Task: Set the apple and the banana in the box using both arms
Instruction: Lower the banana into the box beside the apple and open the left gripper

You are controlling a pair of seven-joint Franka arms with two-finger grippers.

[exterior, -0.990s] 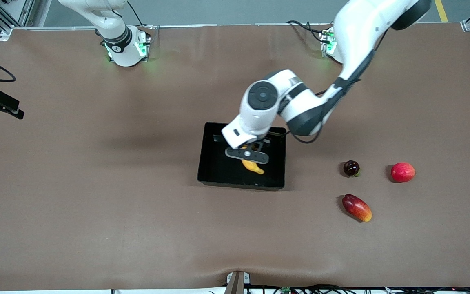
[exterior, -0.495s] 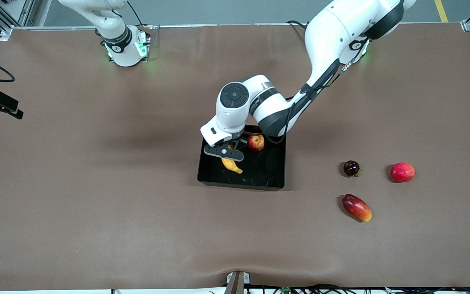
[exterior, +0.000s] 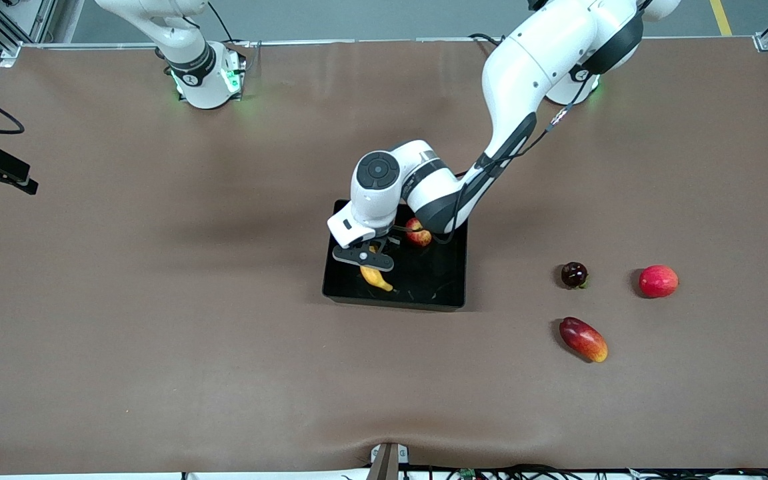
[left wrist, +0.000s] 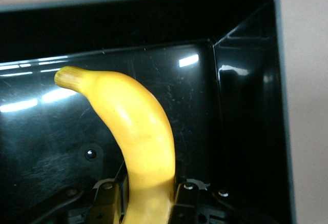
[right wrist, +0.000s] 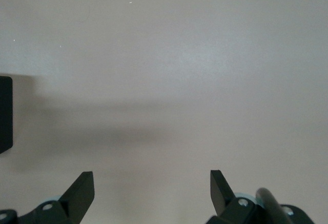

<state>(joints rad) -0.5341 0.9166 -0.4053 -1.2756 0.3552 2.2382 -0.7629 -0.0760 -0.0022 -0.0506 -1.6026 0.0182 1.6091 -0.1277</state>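
Your left tool (exterior: pixel 372 261) is down over the box (exterior: pixel 351 283), at the part toward the right arm's end of the table, and it is clamped on the banana (exterior: pixel 376 278). From the front camera you see only the banana's free end poking out below the tool, toward the camera. The left wrist view gives you what that view hides: the banana (left wrist: pixel 137 137) pinched between the two fingers (left wrist: pixel 105 202), curving away with its stem end over the glossy black floor, close to a corner of the box (left wrist: pixel 246 111).

The apple (exterior: pixel 418 234) already lies in the box, farther from the front camera than the banana and partly covered by the left arm's forearm; the left wrist view does not catch it.

Your right arm waits. The front camera shows only its base; the right wrist view shows the right tool (right wrist: pixel 152 190) spread wide over bare table (right wrist: pixel 195 70).

Three other fruits (exterior: pixel 583 339) lie on the table toward the left arm's end, well apart from the box.
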